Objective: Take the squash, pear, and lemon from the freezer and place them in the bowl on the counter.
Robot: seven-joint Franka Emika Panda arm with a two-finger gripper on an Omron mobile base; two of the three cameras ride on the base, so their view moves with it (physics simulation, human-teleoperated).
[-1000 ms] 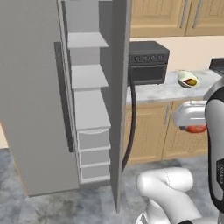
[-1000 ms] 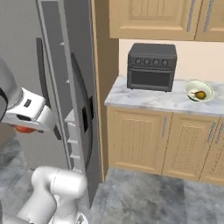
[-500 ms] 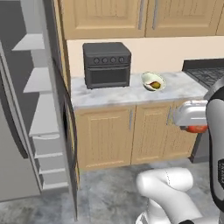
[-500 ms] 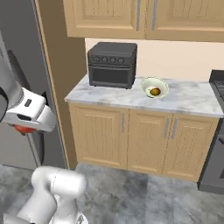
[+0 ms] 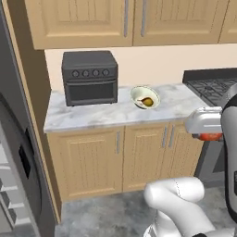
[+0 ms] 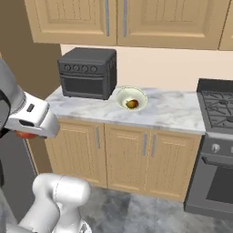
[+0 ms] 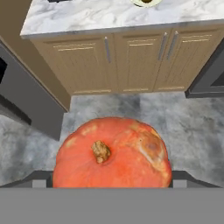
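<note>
Toaster oven (image 5: 90,77) at wall; stove (image 6: 217,101) on rt.

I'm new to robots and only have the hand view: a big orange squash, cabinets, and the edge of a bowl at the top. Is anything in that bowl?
Observer: Yes. The bowl holds one small yellowish-brown fruit.
Operator: What stands beside it on the counter?
Observer: A dark toaster oven, on the bowl's left in both base views, close by but not touching.
Operator: And on the other side?
Observer: A stove with black burner grates, where the counter ends.
</note>
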